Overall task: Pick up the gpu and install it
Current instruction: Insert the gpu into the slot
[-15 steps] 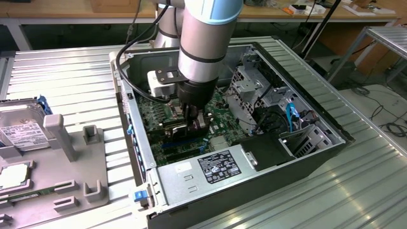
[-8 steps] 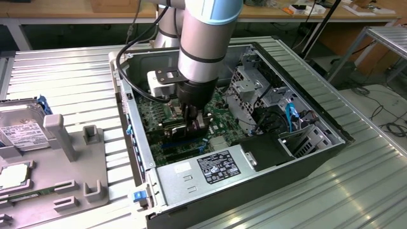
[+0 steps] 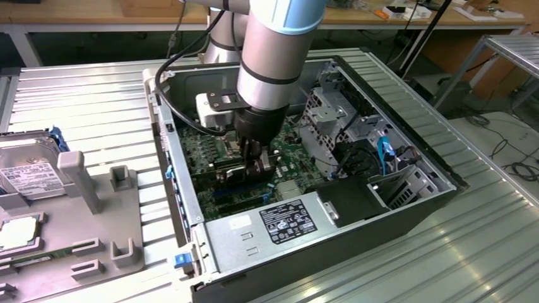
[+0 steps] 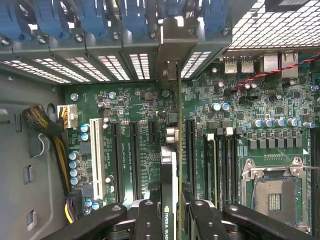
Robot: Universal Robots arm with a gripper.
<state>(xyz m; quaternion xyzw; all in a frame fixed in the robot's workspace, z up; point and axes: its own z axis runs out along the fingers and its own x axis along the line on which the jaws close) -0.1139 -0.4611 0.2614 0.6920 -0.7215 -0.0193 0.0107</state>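
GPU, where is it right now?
In the wrist view the gpu stands on edge between the fingers, over the expansion slots, inside the open computer case.

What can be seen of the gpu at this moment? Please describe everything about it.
The gpu is seen edge-on: a thin card with a black face bearing an NVIDIA label, a green circuit board edge, and a silver metal bracket at one end. It stands on its long edge over the motherboard inside the computer case, with the bracket at the rear slot openings. The gripper clamps it from both sides. Whether it is fully seated cannot be told.
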